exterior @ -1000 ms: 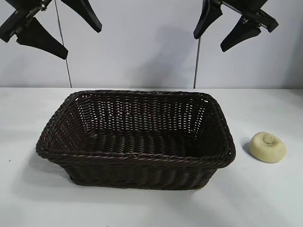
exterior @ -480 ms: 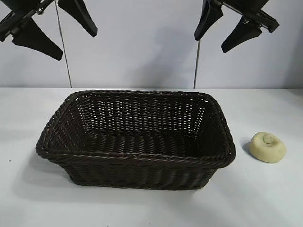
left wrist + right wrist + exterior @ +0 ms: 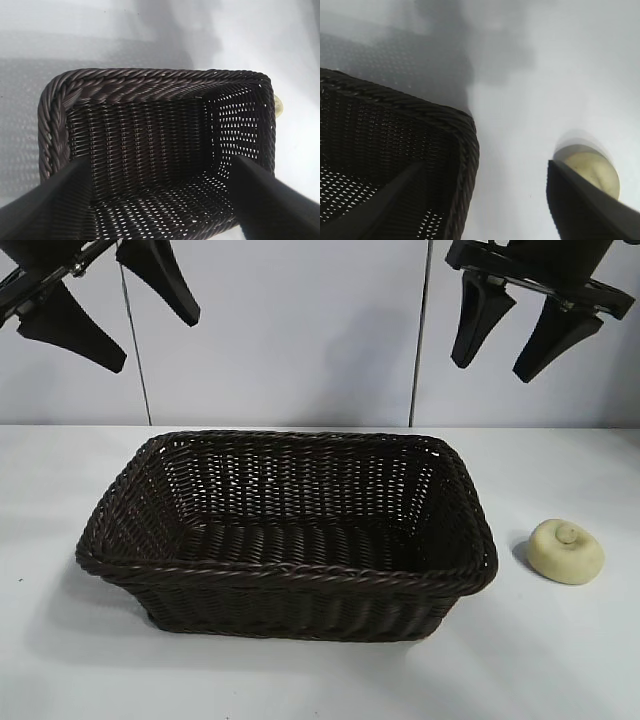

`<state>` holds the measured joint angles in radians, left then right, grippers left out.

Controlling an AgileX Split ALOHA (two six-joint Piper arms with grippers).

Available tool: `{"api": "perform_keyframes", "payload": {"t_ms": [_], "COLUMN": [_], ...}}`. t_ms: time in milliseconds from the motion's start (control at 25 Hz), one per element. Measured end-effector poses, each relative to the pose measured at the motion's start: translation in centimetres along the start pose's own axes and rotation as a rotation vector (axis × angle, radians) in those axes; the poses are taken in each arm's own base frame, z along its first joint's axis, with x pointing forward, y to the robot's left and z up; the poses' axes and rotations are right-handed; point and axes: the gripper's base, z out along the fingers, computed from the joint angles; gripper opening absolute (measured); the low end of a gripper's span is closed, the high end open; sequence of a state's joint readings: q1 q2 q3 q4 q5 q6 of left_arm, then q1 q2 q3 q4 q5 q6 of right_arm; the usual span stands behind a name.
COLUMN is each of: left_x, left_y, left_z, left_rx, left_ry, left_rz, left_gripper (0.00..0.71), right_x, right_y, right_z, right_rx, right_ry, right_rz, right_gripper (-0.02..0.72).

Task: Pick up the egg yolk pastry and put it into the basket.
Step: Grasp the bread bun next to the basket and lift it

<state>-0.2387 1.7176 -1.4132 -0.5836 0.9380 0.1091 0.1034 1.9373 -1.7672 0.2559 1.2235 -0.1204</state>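
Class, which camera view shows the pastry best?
The exterior view: the whole pastry sits unobstructed on the table, right of the basket. The right wrist view shows it partly hidden behind a finger; the left wrist view shows only a sliver past the basket's rim.

On the table (image 3: 320,685), the basket (image 3: 287,578) sits centre, the egg yolk pastry (image 3: 566,551) just right of it, apart from its rim.

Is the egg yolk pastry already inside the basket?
No, the egg yolk pastry sits on the white table, apart from the basket on its right side, and the basket holds nothing.
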Motion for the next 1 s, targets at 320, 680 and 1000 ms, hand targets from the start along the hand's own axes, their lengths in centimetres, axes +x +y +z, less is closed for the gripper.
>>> {"api": "perform_keyframes", "payload": {"t_ms": [320, 680, 1000], "left_x": [0.0, 0.0, 0.0], "left_y": [0.0, 0.0, 0.0], "left_z": [0.0, 0.0, 0.0], "left_rx": [-0.001, 0.000, 0.000], "left_ry": [0.003, 0.005, 0.005], "left_rz": [0.001, 0.001, 0.001], "left_gripper": [0.549, 0.549, 0.549], "right_x": [0.4, 4.1, 6.3], "right_y": [-4.3, -6.0, -6.8], "right_z": [-0.7, 3.4, 5.9], "right_rx": [0.016, 0.002, 0.042], "right_ry": [-0.004, 0.177, 0.235], "right_rz": [0.100, 0.151, 0.155], "right_gripper": [0.494, 0.494, 0.494]}}
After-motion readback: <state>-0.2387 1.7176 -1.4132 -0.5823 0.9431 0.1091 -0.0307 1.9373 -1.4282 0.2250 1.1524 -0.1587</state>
